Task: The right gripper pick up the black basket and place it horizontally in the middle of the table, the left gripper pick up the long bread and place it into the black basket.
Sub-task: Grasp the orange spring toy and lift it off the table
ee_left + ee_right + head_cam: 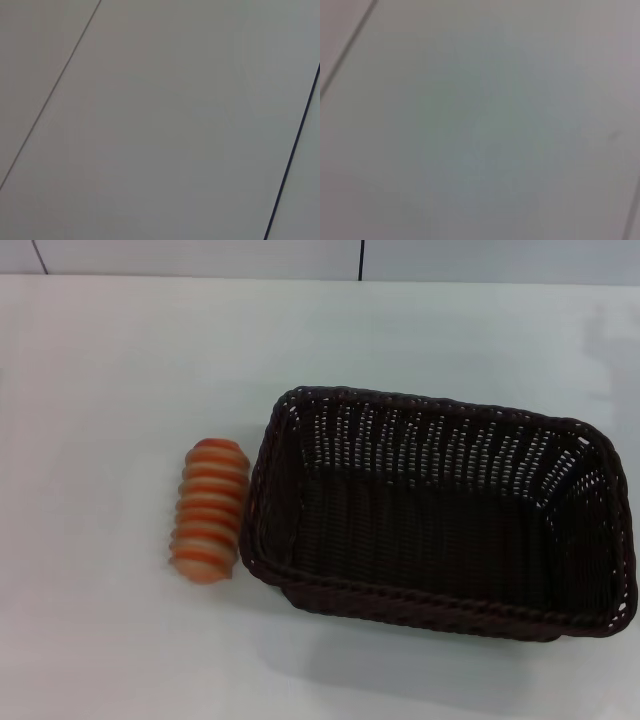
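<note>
The black basket [440,510] stands on the white table [120,370], right of centre in the head view, long side across, open and empty. The long bread [209,510], striped orange and cream, lies on the table just left of the basket, a small gap between them, its length running near to far. Neither gripper shows in any view. Both wrist views show only plain grey panels with thin dark seams.
The table's far edge [320,278] meets a pale wall with dark seams [361,258]. The basket's right rim reaches almost to the right edge of the head view.
</note>
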Motion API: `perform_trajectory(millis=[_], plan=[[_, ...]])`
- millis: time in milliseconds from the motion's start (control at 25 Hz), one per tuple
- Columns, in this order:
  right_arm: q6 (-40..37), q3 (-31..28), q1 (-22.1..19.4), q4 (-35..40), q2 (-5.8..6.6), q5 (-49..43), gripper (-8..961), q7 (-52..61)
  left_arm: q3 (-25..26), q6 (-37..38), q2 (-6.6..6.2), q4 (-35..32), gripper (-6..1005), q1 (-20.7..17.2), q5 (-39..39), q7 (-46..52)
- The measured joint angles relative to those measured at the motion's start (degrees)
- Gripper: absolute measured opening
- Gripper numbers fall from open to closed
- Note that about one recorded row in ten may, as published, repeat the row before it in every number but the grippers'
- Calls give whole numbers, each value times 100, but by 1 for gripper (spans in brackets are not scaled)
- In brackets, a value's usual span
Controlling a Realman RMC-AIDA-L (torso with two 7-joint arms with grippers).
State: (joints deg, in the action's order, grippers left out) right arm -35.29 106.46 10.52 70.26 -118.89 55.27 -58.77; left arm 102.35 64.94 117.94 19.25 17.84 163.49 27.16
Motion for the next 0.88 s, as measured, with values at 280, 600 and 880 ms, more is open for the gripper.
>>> perform_trajectory(millis=[280, 600, 880], plan=[[-2616, 34, 400, -2122, -11, -1702, 426, 3163, -93, 0, 0, 0, 870, 7, -1, 0], [-3830, -6, 546, -3469, 3, -1906, 427, 4953, -154, 0, 0, -1, 870, -20, -2, 0], [-4021, -6, 555, -3731, 6, -1915, 427, 5088, -237, 18, 0, -1, 870, -10, -1, 0]])
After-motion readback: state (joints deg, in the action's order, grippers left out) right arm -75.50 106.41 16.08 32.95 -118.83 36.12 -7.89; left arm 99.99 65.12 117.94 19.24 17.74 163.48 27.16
